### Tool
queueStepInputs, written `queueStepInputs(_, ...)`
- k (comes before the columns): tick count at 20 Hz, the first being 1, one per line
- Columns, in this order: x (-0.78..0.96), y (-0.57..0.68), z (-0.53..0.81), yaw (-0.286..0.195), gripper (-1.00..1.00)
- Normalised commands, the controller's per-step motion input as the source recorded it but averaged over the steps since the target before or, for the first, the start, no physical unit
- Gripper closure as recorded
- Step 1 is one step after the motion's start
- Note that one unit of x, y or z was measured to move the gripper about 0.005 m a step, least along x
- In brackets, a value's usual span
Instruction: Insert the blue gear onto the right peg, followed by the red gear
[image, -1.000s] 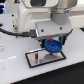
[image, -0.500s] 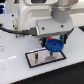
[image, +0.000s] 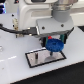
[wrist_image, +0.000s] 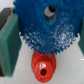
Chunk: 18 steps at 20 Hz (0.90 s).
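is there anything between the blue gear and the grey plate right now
No: in the exterior view the blue gear, held in the gripper, hangs over the plate with bare air between.

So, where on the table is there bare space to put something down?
Free table lies on the exterior view's left of the grey plate, and in front of it, toward the camera. It is crowded at the plate's right end: the gripper holds the blue gear there. In the wrist view the red gear lies close by the blue gear.
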Motion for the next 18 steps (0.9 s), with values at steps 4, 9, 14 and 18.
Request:
queueStepInputs(4, 0.21, -0.10, -0.12, 0.000, 1.00)
queueStepInputs(9, 0.17, -0.12, 0.01, 0.000, 1.00)
queueStepInputs(14, 0.14, -0.01, 0.14, 0.000, 1.00)
queueStepInputs(18, 0.13, 0.00, 0.13, 0.000, 1.00)
